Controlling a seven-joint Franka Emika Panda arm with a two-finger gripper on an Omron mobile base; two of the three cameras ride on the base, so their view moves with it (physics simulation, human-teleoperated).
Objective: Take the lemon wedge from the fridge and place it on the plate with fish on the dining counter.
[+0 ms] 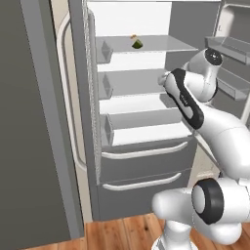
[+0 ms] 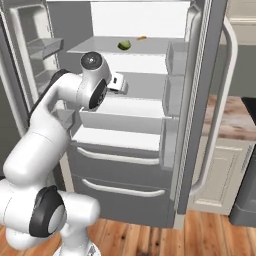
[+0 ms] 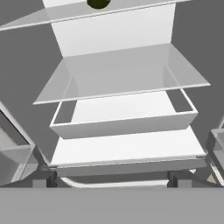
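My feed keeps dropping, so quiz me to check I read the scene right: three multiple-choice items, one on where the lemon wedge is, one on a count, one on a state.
1. Where is the lemon wedge?
A. On the top shelf of the fridge
B. In the lower drawer
C. On the floor

2. How many drawers with long white handles show at the fridge's bottom?
A. One
B. Two
C. Four

3. What state is the gripper in?
A. Shut on the wedge
B. Shut on nothing
C. Open, holding nothing

Answers:
1 A: both base views show the dark green piece lying on the highest shelf, above the arm.
2 B: two handles lie one above the other.
3 C: in the hand view the finger tips stand far apart with nothing between them, and the wedge lies on its shelf.
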